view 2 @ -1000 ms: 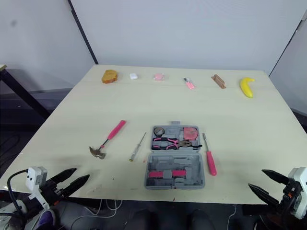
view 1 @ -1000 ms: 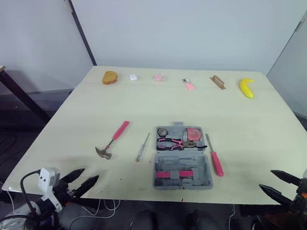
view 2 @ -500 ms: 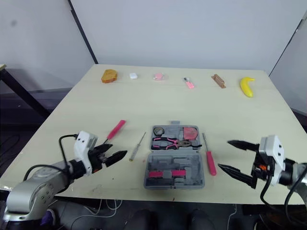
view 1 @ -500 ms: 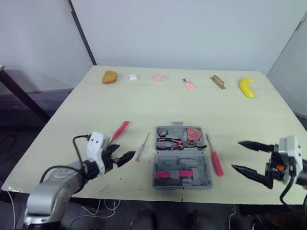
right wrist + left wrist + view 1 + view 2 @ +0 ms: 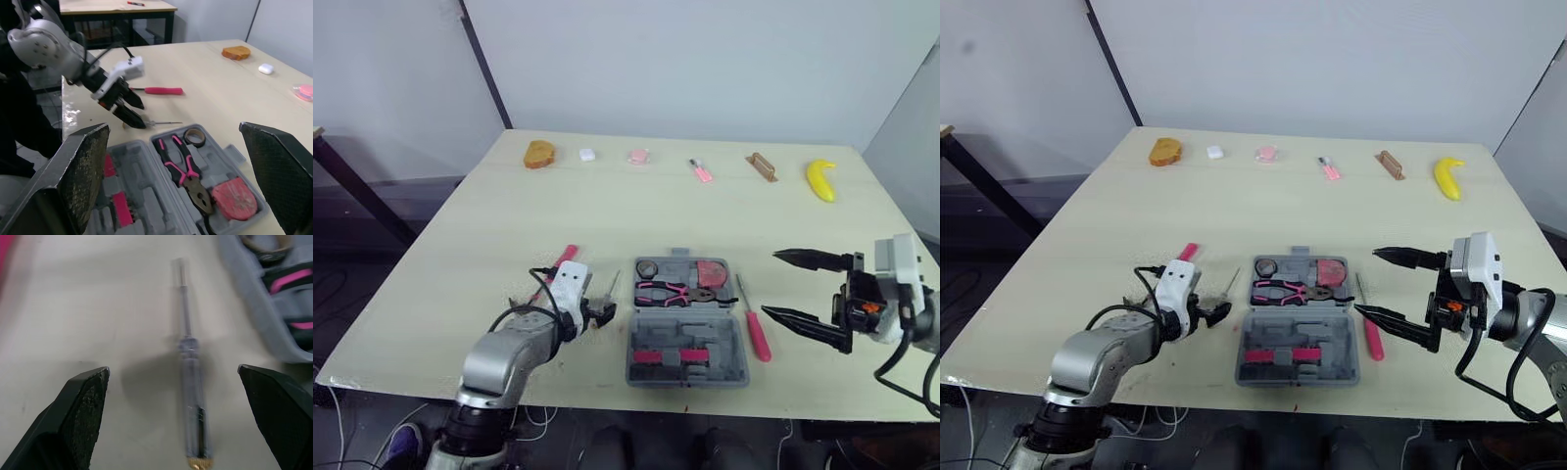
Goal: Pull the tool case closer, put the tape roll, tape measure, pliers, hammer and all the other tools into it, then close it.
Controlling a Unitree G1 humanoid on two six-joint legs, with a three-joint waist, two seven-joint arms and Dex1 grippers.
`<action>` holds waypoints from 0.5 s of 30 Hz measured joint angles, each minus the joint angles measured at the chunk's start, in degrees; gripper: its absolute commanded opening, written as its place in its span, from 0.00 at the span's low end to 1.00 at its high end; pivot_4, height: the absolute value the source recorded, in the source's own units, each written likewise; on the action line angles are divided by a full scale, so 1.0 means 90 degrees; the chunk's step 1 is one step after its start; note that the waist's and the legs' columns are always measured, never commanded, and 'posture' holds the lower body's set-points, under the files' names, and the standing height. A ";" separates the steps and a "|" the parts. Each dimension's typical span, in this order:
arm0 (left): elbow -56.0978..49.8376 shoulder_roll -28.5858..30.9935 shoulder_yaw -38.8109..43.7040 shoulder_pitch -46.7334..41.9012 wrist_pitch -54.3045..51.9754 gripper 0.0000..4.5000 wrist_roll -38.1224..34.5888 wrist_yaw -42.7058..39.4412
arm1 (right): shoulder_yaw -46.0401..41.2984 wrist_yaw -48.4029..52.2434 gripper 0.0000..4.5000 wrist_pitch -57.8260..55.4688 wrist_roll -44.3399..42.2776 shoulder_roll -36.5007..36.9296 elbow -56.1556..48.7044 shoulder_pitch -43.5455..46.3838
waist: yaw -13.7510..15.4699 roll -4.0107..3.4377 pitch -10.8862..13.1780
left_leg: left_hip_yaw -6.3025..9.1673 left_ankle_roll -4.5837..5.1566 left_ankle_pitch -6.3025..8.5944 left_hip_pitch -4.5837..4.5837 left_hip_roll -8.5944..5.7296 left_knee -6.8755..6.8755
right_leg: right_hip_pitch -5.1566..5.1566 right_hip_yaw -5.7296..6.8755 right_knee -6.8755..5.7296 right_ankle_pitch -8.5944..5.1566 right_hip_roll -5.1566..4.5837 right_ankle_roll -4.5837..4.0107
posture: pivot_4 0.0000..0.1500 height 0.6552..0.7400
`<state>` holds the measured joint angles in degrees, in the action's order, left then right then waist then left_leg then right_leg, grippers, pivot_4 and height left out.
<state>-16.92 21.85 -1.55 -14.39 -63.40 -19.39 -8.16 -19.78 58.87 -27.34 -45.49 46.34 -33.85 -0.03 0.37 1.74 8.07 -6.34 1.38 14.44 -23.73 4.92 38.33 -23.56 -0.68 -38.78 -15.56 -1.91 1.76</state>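
Tool case (image 5: 705,368) open, left gripper (image 5: 172,369) wide astride screwdriver (image 5: 193,387) (hammer (image 5: 564,257) head seemingly behind arm (image 5: 509,352)), right gripper (image 5: 770,285) wide, empty.

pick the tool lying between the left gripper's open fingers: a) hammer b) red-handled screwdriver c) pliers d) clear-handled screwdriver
D: in the left wrist view the clear-handled screwdriver lies lengthwise between the two spread fingers of the left gripper, which do not touch it.
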 measured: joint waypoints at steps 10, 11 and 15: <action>0.0295 -0.0468 -0.0054 -0.0157 0.0042 0.40 0.0407 0.0247 | 0.0005 0.0270 1.00 0.0094 0.0001 0.0033 0.0019 -0.0170 | 0.0039 -0.0002 -0.0001 | 0.0006 0.0000 0.0000 0.0002 -0.0003 0.0001 | 0.0003 0.0003 -0.0002 0.0000 -0.0001 0.0000 | 1.00 1.00; 0.0295 -0.0467 -0.0018 -0.0135 0.0057 0.32 0.0421 0.0239 | 0.0006 0.0292 1.00 0.0119 0.0009 0.0033 0.0022 -0.0188 | 0.0040 -0.0002 -0.0001 | 0.0006 0.0000 0.0000 0.0002 -0.0004 0.0001 | 0.0004 0.0003 -0.0002 0.0000 -0.0002 0.0000 | 1.00 1.00; 0.0305 -0.0465 0.0005 -0.0054 0.0196 0.02 0.0507 0.0195 | 0.0009 0.0365 1.00 0.0168 0.0075 0.0033 0.0095 -0.0225 | 0.0042 -0.0002 -0.0001 | 0.0006 0.0000 0.0000 0.0002 -0.0005 0.0001 | 0.0005 0.0003 -0.0002 0.0000 -0.0003 0.0000 | 1.00 1.00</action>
<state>-14.18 17.67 -1.51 -14.87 -61.63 -14.83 -6.40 -19.70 62.15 -25.83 -44.82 46.63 -33.00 -2.06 0.74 1.72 8.06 -6.28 1.38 14.44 -23.71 4.88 38.34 -23.52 -0.66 -38.79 -15.56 -1.93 1.77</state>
